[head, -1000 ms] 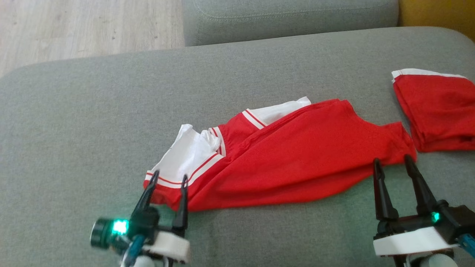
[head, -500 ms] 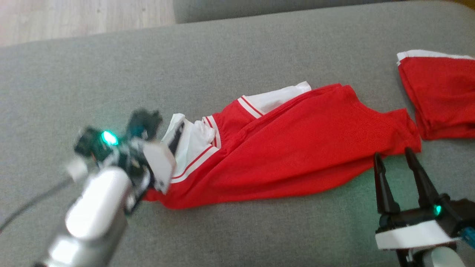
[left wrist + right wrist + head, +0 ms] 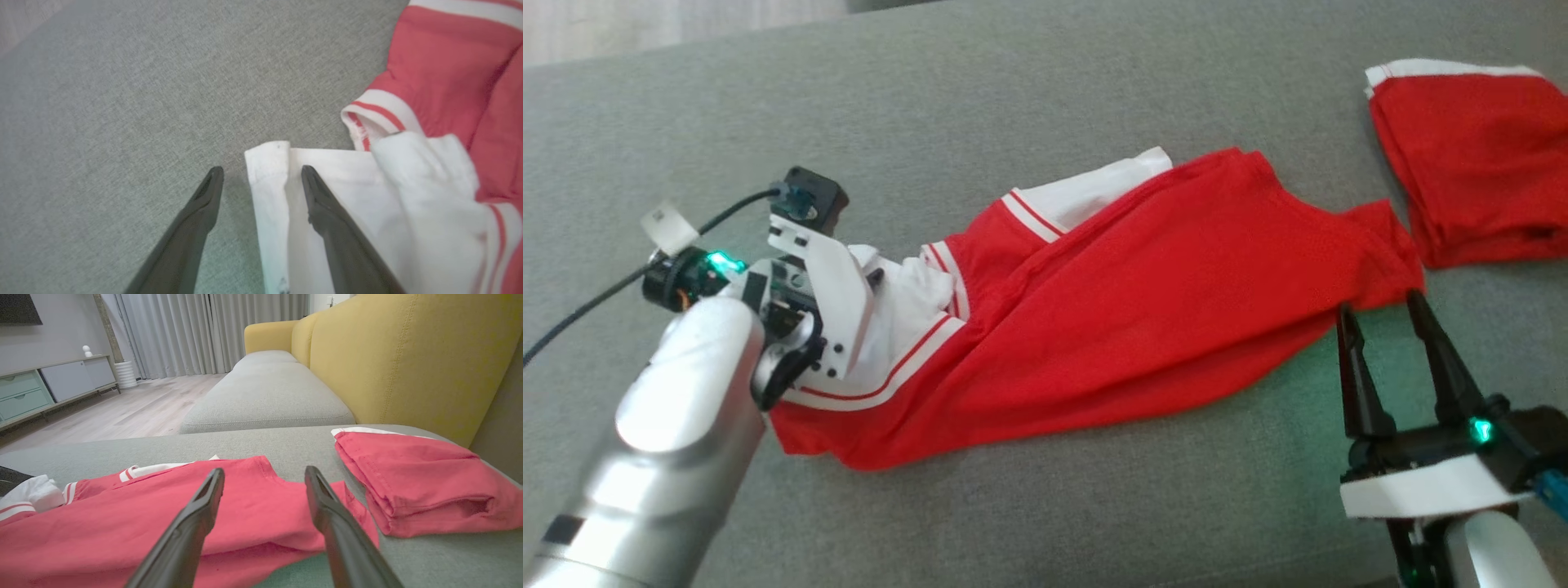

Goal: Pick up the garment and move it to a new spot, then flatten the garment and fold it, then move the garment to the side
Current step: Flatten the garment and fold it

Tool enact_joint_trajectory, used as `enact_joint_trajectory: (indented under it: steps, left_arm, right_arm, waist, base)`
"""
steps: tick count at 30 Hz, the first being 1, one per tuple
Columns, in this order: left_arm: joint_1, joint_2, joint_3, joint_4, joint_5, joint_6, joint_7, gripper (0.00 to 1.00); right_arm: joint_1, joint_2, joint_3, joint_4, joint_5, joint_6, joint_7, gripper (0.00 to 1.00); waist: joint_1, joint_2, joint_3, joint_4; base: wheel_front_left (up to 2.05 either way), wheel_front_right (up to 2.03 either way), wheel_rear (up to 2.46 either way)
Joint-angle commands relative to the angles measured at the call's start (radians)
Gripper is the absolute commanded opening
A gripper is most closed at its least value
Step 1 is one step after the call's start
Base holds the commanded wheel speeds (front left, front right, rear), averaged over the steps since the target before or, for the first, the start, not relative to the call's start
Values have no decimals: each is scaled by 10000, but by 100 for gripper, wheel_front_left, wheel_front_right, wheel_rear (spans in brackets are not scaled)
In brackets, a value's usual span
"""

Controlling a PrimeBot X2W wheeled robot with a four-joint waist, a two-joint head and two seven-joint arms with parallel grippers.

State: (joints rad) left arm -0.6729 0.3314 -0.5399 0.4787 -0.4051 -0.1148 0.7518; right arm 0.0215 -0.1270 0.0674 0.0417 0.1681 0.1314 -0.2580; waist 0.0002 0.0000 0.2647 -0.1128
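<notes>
A red garment (image 3: 1143,302) with white, red-striped trim lies crumpled and stretched out across a grey sofa cushion (image 3: 1045,90). Its white cloth is bunched at one end; the plain red body runs away to the other end, with loose folds along its length.

At the garment's white end, the left tool (image 3: 261,171) hangs spread wide and released, grasping nothing. In the left wrist view its two dark fingers straddle the garment's white hemmed corner: one finger (image 3: 200,216) sits over bare cushion just outside the hem, the other over the white cloth. Whether either finger touches the cloth cannot be told.

At the garment's red end, the right tool (image 3: 1379,303) is also spread and empty. Its fingertips point at the garment's near edge, just short of the red corner, low over the cushion.

Just beyond that same red end, a little apart from the garment, rests a second red piece (image 3: 1470,163), folded into a neat stack with a white edge. Behind the garment, the right wrist view shows a yellow sofa back (image 3: 408,355) and a pale wooden floor (image 3: 122,412).
</notes>
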Motion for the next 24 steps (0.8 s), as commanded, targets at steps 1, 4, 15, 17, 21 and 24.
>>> enact_joint_trajectory:
  steps: [1,4,15,17,21,24]
  left_arm:
    - [-639,444,428,-293,-26,-20,-2,100]
    - [-647,498,380,-210,-25,-29,-79,86]
    - [-769,486,225,-213,-227,-68,-293,0]
    - [-824,524,241,-347,-290,-79,-412,0]
    - [-1104,613,134,-873,-174,-103,-915,0]
    - [-1312,638,65,-1296,-124,-117,-1349,0]
  right_arm:
    - [-283,-115,173,-292,78,-7,-38,100]
    - [-322,-96,118,-301,86,-7,-38,100]
    - [-312,-259,164,-310,169,-7,-38,100]
    - [-523,-533,317,-199,319,-7,-38,100]
    - [-1421,-1600,885,683,1129,-7,56,100]
    - [-2502,-2683,1322,1425,2132,-7,1060,100]
  waist:
    - [-2,0,113,-110]
    - [-2,0,208,-149]
    - [-2,0,106,214]
    - [-2,0,141,352]
    - [-2,0,353,711]
    - [-2,0,556,1014]
  base:
    - [0,0,0]
    - [0,0,0]
    - [0,0,0]
    - [0,0,0]
    - [0,0,0]
    - [0,0,0]
